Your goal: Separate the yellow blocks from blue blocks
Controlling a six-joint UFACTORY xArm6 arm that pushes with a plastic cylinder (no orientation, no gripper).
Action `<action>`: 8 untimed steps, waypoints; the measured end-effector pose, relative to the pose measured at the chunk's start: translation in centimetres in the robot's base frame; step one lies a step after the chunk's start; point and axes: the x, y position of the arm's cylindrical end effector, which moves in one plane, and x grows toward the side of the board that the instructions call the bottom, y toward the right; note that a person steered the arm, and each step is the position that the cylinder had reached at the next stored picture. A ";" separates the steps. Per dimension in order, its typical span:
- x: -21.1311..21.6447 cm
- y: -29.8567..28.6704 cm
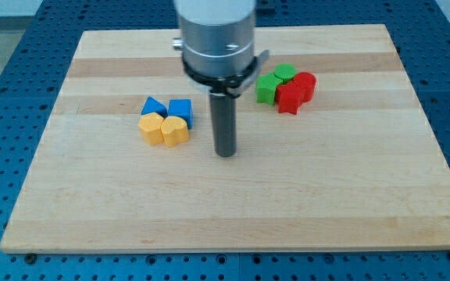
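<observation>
Tip (225, 154) of dark rod parked just right of yellow/blue cluster, not touching — prob. lining up a push. No jaws on rig.

Yellow hexagonal block (151, 127) & yellow heart-ish block (175, 131) touching blue triangular block (154, 106) & blue cube (180, 110) just above.

Green & red blocks well right of cluster.

Pale wooden board (326, 195) on blue perforated table.

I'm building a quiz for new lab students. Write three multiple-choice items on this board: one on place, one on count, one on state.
1. My tip stands where relative to the yellow blocks?
A. the view's right
B. the view's left
C. on top

2. How many blue blocks?
A. one
B. two
C. four

3. The yellow and blue blocks are:
A. far apart
B. stacked
C. clustered, touching

Key: 1 A, the yellow heart and yellow hexagon lie left of it; 2 B, blue triangle and blue cube; 3 C, no gap shows.
</observation>
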 end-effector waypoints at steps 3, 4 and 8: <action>-1.5 -2.2; -1.5 -2.3; -3.9 -3.3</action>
